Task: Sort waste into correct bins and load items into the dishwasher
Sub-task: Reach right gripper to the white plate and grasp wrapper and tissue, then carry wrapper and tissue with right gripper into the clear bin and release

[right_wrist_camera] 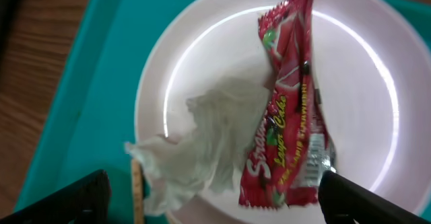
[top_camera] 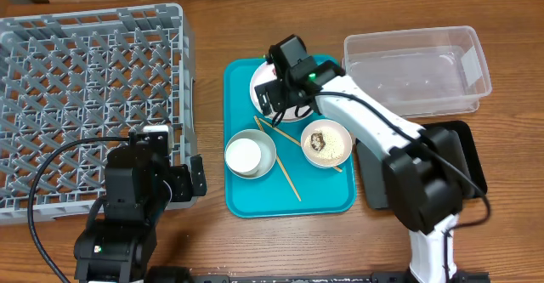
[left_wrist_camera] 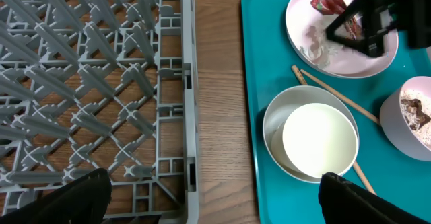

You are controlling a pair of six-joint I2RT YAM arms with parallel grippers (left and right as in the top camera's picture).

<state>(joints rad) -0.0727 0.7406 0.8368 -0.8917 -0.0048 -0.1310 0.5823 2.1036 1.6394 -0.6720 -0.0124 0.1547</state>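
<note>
My right gripper [top_camera: 285,92] is open and hovers low over the round white plate [right_wrist_camera: 377,83] at the back of the teal tray. Its fingers [right_wrist_camera: 215,200] straddle the crumpled white napkin [right_wrist_camera: 202,143] and the red-and-white wrapper [right_wrist_camera: 293,116], both lying on the plate. My left gripper [left_wrist_camera: 215,197] is open and empty over the gap between the grey dish rack [left_wrist_camera: 87,83] and the tray. The small white cup [left_wrist_camera: 320,140] sits inside the grey bowl [left_wrist_camera: 276,116]. The pale pinkish bowl [top_camera: 327,143] holds rice and a brown bit. Two chopsticks [top_camera: 285,168] lie on the tray.
The teal serving tray [top_camera: 246,202] lies right of the dish rack [top_camera: 85,87]. The clear tub [top_camera: 416,66] stands at the back right. The black tray [top_camera: 467,151] is below it, mostly hidden by my right arm's base.
</note>
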